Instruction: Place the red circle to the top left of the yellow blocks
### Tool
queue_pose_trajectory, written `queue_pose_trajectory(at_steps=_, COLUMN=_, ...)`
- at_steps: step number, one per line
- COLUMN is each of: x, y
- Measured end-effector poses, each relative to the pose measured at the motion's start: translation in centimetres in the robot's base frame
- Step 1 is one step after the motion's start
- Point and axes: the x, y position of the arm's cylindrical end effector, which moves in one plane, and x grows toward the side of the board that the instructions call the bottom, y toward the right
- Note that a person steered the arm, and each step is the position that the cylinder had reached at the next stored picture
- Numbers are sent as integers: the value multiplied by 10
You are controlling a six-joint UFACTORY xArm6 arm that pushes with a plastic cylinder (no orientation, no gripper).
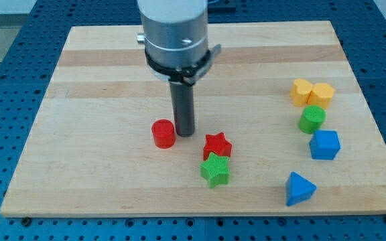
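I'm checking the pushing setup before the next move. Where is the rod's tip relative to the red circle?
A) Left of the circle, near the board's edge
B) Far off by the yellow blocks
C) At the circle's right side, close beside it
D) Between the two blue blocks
C: my tip stands just on the view's right of the red circle, well away from the yellow blocks at the right.

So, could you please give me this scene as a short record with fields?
surface: pale wooden board
my tip: just right of the red circle block, seemingly touching it
target: two yellow blocks, side by side near the view's right edge
beside the tip: red star block, green star block below it
right column: green cylinder block, blue angular block, blue triangular block
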Motion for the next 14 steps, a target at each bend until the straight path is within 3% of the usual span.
queue_pose_trajectory(at_steps=1, x=23, y=9)
queue_pose_trajectory(at_steps=2, x=54, y=-23)
queue_pose_trajectory(at_steps=3, x=58, y=-68)
queue_pose_trajectory(at_steps=4, x=12, y=-48)
queue_pose_trajectory(at_steps=6, x=-99, y=51)
queue_pose_trajectory(at_steps=11, x=-98, y=20)
queue_pose_trajectory(at_steps=13, x=-161, y=48)
queue_pose_trajectory(at_steps=14, x=-145, y=39)
